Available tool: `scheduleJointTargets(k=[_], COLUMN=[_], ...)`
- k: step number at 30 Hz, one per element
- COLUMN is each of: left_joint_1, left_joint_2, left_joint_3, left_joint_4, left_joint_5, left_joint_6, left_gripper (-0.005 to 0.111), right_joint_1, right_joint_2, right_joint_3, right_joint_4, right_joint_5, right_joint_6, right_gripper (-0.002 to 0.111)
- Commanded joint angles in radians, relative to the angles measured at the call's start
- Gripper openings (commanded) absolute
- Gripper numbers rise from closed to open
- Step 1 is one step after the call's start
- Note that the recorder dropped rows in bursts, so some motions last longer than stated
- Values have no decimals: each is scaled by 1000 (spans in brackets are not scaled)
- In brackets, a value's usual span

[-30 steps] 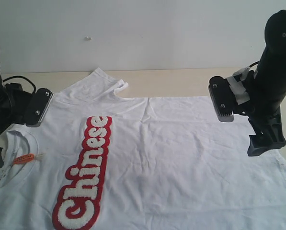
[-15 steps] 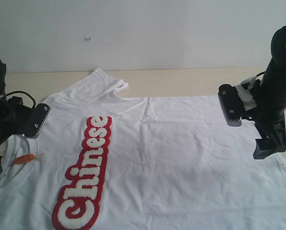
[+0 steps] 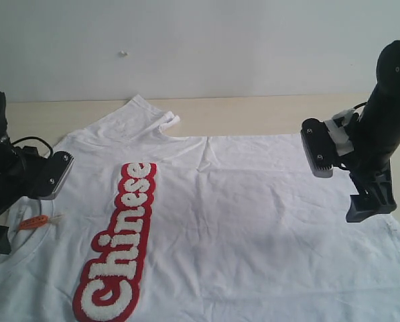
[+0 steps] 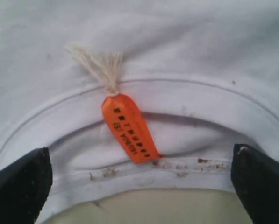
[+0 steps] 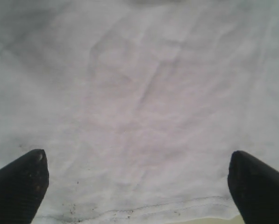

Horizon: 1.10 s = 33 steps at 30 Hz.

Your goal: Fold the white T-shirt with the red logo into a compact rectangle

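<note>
t-shirt (image 3: 253,221) lies spread, faintly creased, red logo (image 3: 119,248) up; left hand (image 4: 139,156) and right hand (image 5: 137,156) gape wide.

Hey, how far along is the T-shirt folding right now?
Done: nothing folded; the white T-shirt lies spread flat, red logo up. In hand: the left pincer is open over the collar by the orange tag, the right pincer open over the hem; neither grips. Left: every fold.

The left hand (image 4: 139,154) has dropped toward the collar (image 4: 209,100); the right hand (image 3: 344,178) came down a little.
</note>
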Motion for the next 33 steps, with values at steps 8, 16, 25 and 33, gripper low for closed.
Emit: scheduleJointTargets(k=[8, 16, 25, 33], left_joint_1=[5, 5, 5, 5], left_joint_2=[57, 61, 61, 61], left_joint_3=[-5, -5, -5, -5], left_joint_4=[-41, -41, -41, -62], left_joint_5=[-25, -25, -31, -35], left_joint_6=[1, 1, 1, 1], left_gripper=[105, 105, 105, 105], right_joint_1=[-4, -4, -11, -92], right_joint_2=[23, 44, 71, 79], right_joint_3=[-5, -5, -1, -1], right_joint_4=[2, -12, -20, -20], right_joint_5=[-16, -30, 135, 117], right_joint_6=[-9, -17, -4, 22], right_gripper=[105, 105, 105, 105])
